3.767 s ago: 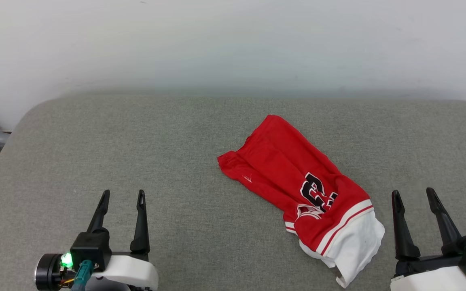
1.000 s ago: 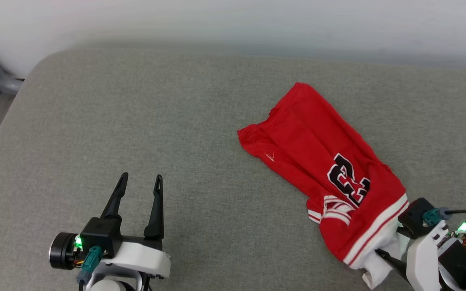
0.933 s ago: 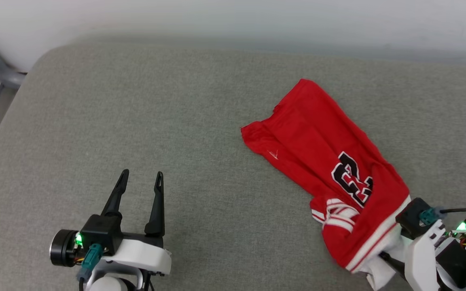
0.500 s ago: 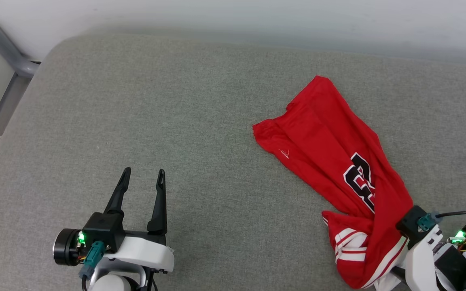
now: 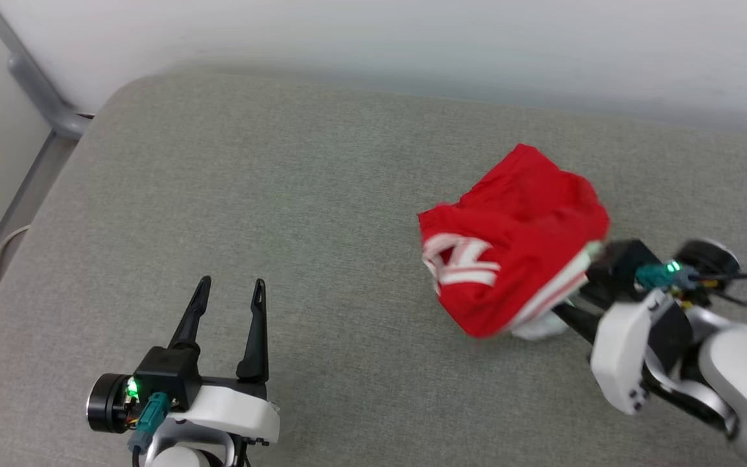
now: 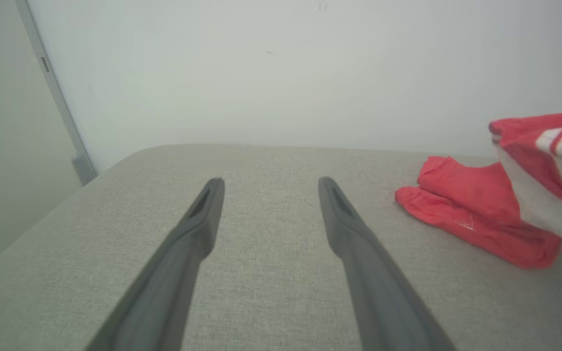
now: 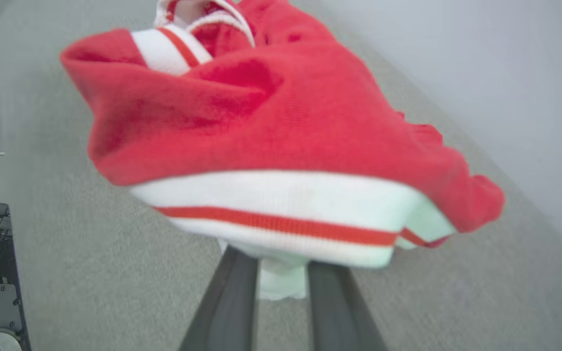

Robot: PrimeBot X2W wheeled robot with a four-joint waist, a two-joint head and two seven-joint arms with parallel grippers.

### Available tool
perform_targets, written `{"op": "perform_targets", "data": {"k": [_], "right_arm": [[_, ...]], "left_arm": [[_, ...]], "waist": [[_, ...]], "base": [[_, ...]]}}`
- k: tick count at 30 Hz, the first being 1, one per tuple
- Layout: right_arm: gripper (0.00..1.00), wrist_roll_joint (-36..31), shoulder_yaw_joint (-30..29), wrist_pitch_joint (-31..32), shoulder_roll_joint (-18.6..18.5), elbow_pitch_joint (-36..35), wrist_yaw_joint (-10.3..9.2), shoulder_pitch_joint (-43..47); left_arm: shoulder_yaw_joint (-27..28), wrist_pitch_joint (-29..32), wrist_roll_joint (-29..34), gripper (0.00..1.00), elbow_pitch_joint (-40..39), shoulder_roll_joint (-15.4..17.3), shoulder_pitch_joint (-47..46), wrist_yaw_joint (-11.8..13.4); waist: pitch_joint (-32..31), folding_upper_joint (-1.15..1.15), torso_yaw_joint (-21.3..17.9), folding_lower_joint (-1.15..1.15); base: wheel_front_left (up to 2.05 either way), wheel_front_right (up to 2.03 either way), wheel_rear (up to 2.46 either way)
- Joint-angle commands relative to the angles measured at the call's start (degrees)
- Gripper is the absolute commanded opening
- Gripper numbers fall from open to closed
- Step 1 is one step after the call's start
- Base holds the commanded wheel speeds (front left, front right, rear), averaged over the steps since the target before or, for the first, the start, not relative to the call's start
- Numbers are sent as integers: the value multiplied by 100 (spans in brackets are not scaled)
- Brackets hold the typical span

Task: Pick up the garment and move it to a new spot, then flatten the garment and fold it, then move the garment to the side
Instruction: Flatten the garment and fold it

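**Right gripper pinching the jersey, bunched and part-raised**

I have the garment [image 5: 516, 240] as my reference point. It is a blurred red bundle on the right half of the grey cushion [image 5: 250, 194]. Its striped red-and-white trim faces the camera and a white sleeve hangs under its near edge.

In the left wrist view, one red end of the garment lies flat on the cushion. The rest is raised above that end, at the frame's right edge.

My right gripper [image 7: 277, 273] comes in from the garment's near right side. Its two dark fingers are drawn close together, with white sleeve cloth caught between them. The red body and striped band drape over the fingertips, so I cannot see the tips themselves. The same drape blocks most of my right wrist view.

My left gripper [image 5: 229, 285] is well to the garment's left and nearer to me. Its fingers are spread wide above bare cushion, touching no cloth.

Behind the garment is a plain white wall [image 5: 373, 39]. Far to the garment's left, past the cushion's rounded corner, a grey metal post [image 5: 36, 91] runs along that wall.
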Motion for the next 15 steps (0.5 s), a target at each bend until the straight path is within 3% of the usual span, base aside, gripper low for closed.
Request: {"op": "perform_targets", "data": {"k": [1, 11, 15], "right_arm": [[0, -77, 56, -82, 147, -17, -8, -277], [0, -12, 1053, -927, 1526, 909, -8, -1990], [0, 113, 1722, -1121, 1752, 1397, -8, -2266]], "left_arm": [[14, -15, -3, 100, -3, -5, 39, 15], [-14, -15, -40, 100, -8, -5, -32, 55], [3, -15, -61, 100, -27, -4, -39, 93]], "waist": [[-7, 0, 77, 0], [84, 0, 315, 0], [105, 0, 329, 0]], "base": [[0, 0, 0], [0, 0, 0], [0, 0, 0]]}}
